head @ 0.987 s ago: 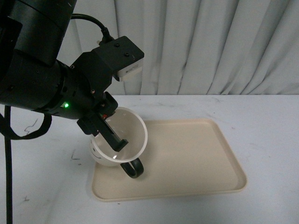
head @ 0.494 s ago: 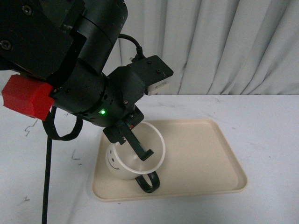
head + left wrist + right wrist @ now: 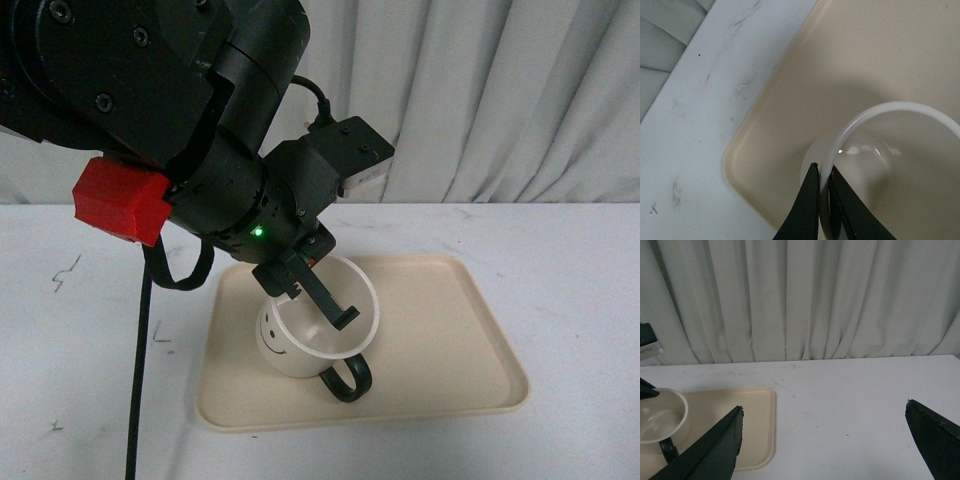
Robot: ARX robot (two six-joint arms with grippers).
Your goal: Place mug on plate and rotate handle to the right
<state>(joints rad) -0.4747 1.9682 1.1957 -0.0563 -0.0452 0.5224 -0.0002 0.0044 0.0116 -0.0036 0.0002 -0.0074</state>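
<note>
mug point(image 3: 283, 343): glossy enamel | handle point(image 3: 366, 380): glossy black | plate point(image 3: 440, 330): matt plastic

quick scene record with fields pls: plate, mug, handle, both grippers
plate: beige tray, flat on the white table
mug: cream, smiley face, tilted over the plate's left part; contact with the plate unclear
handle: black loop, pointing toward the camera and slightly to the right
left gripper: shut on the mug's rim
right gripper: open, holding nothing
</note>
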